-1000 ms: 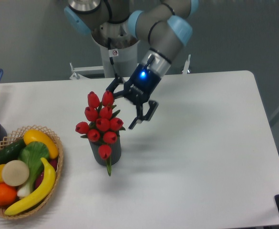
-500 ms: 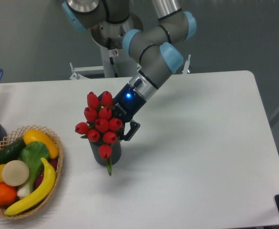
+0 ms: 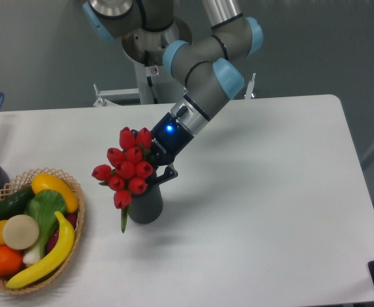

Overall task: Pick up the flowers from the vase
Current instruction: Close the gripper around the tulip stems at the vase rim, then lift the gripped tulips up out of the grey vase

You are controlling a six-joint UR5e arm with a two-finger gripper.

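We have the tool point(image 3: 156, 174) closed in around the flowers point(image 3: 124, 169) just above the vase point(image 3: 146, 203), apparently gripping the stems, though one finger is hidden behind the buds. Bunch is tilted left of the vase, stems look still in its mouth. Grasp seems made; lifting clear is left.

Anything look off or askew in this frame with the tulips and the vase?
The flowers lean to the left rather than sitting upright in the vase, with one bud and a leaf drooping over the vase's left side. The gripper is pressed into the bunch from the right; one of its jaws is hidden. Nothing looks spilled or damaged.
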